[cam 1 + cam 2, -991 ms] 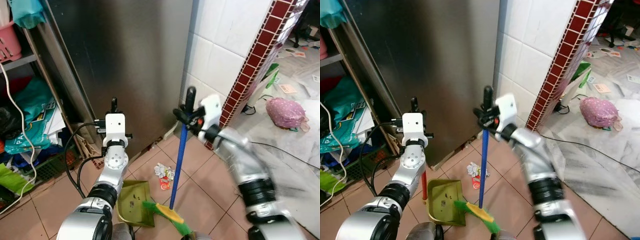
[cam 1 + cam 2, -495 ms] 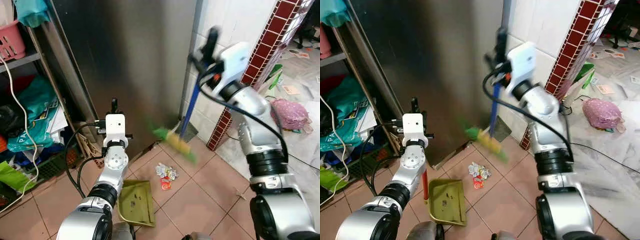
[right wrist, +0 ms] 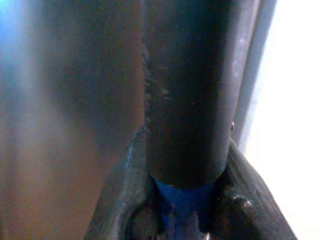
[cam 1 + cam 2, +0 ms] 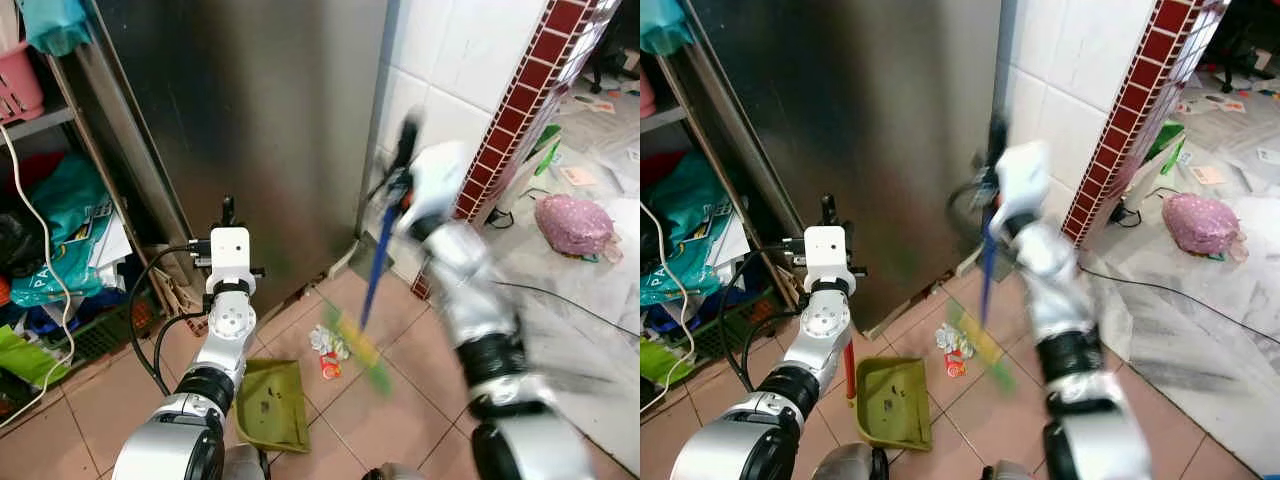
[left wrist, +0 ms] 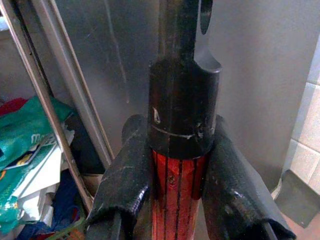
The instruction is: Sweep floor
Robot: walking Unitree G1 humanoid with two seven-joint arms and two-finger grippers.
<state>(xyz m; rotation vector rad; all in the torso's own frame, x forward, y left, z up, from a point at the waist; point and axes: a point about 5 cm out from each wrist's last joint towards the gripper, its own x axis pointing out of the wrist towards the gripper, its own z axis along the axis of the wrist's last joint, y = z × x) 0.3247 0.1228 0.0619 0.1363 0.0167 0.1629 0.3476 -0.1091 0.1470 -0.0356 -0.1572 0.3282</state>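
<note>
Right gripper (image 3: 182, 200) raised before the grey steel door (image 4: 250, 120), black fingers (image 3: 127, 200) pinched on the blue-shafted broom with black grip (image 4: 378, 265). Broom slanting down from the gripper, its yellow and green bristle head (image 4: 358, 345) blurred, just above the terracotta tiled floor (image 4: 400, 400) and right beside the small heap of crumpled white and red wrappers (image 4: 328, 350). Left gripper (image 5: 180, 170) upright near the door, fingers (image 5: 125, 175) clamped around the red ribbed handle with black cap (image 5: 181, 120) of the olive-green plastic dustpan (image 4: 272, 400). Dustpan flat on the tiles, near the wrappers but apart from them. White tiled wall with dark red brick edging (image 4: 500, 130) on the right. Metal shelf rack stuffed with teal bags and papers (image 4: 60, 240) on the left. Pink dotted bundle (image 4: 572, 225) on the marble floor beyond the wall corner.
</note>
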